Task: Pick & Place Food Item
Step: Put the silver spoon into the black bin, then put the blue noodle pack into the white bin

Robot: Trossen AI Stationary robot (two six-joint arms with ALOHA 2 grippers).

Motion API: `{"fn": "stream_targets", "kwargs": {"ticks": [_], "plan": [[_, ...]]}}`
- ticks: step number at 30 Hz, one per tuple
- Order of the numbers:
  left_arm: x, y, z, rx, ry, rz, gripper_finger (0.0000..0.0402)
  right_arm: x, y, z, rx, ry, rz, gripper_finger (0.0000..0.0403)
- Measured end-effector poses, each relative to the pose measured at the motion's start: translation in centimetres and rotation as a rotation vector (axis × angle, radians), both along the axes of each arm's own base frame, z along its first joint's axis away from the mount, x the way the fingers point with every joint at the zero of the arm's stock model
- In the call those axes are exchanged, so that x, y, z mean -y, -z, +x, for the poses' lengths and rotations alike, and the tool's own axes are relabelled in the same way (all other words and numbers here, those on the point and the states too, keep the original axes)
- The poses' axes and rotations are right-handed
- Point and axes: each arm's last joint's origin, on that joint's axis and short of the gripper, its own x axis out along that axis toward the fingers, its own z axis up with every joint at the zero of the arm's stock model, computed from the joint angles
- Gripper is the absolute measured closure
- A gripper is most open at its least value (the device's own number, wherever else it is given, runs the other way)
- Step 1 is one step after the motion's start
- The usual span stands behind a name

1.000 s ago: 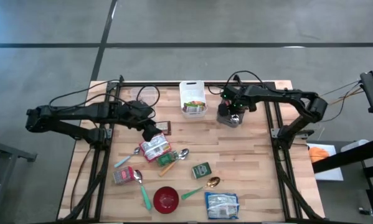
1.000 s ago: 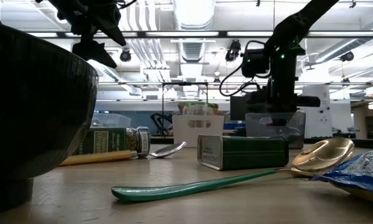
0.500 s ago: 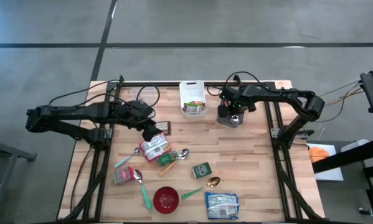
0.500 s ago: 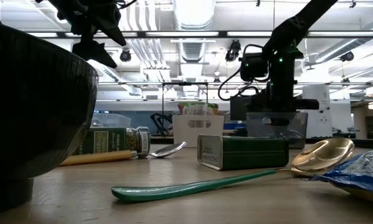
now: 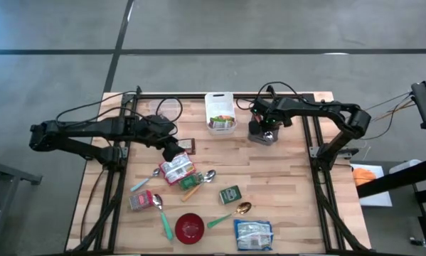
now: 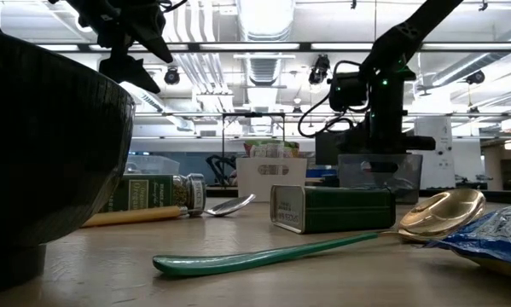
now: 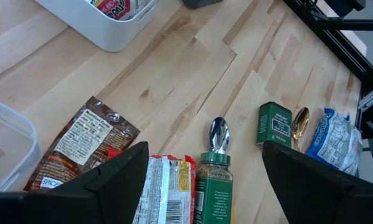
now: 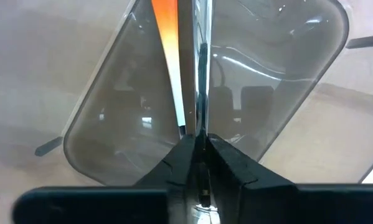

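Over clear container [image 5: 262, 133], right arm's fingers [image 8: 226, 163]

Wooden surface [image 5: 284, 178] carrying a red bowl [image 5: 190, 227], a green tin [image 5: 230, 194], a gold spoon with green handle [image 5: 232, 212] just beside it, a silver spoon [image 5: 208, 176], a green-labelled spice jar [image 7: 213, 190] lying on its side, and a blue-and-white packet [image 5: 253, 234] near the front edge

The brown packet [image 7: 80, 144] reads "SPICE" along its lower edge.
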Motion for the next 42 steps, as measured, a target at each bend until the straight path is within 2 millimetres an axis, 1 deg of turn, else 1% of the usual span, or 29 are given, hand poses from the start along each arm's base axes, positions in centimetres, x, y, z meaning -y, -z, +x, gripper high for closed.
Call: {"fn": "stream_targets", "kwargs": {"ticks": [7, 11, 14, 17, 19, 22, 27, 30, 33, 37, 40, 42], "plan": [[0.0, 0.0, 0.0, 0.000, 0.000, 0.000, 0.0083, 0.0, 0.0, 0.0, 0.001, -0.009, 0.004, 0.0241], [0.0, 0.0, 0.0, 0.000, 0.000, 0.000, 0.0083, 0.0, 0.0, 0.0, 0.004, -0.015, 0.007, 0.0196], [0.0, 0.0, 0.0, 0.000, 0.000, 0.000, 0.0083, -0.1, -0.4, -0.1, 0.019, -0.016, 0.006, 0.0171], [0.0, 0.0, 0.0, 0.000, 0.000, 0.000, 0.0083, -0.3, -1.1, -0.2, 0.049, -0.021, 0.002, 0.0155], [0.0, 0.0, 0.0, 0.000, 0.000, 0.000, 0.0083, -0.7, -2.0, -0.4, 0.071, -0.029, -0.012, 0.0148], [0.0, 0.0, 0.0, 0.000, 0.000, 0.000, 0.0083, -1.7, -3.7, -0.9, 0.120, -0.055, -0.030, 0.0145], [0.0, 0.0, 0.0, -0.004, 0.005, -0.005, 0.0083, -4.8, -7.0, -2.1, 0.218, -0.090, 0.004, 0.0145], [0.0, 0.0, 0.0, -0.004, 0.007, -0.007, 0.0083, -7.2, -8.6, -3.1, 0.276, -0.076, 0.057, 0.0145], [0.0, 0.1, -0.1, -0.007, 0.009, -0.009, 0.0083, -9.8, -9.9, -3.6, 0.340, -0.127, 0.094, 0.0145], [0.0, 0.1, -0.1, -0.007, 0.010, -0.009, 0.0083, -13.4, -10.6, -3.7, 0.371, -0.313, 0.116, 0.0145], [0.1, 0.1, -0.1, -0.008, 0.016, -0.004, 0.0083, -16.1, -10.5, -3.3, 0.364, -0.497, 0.107, 0.0145], [0.1, 0.1, -0.1, -0.008, 0.032, -0.008, 0.0083, -17.7, -10.1, -2.9, 0.356, -0.586, 0.120, 0.0145]]}}
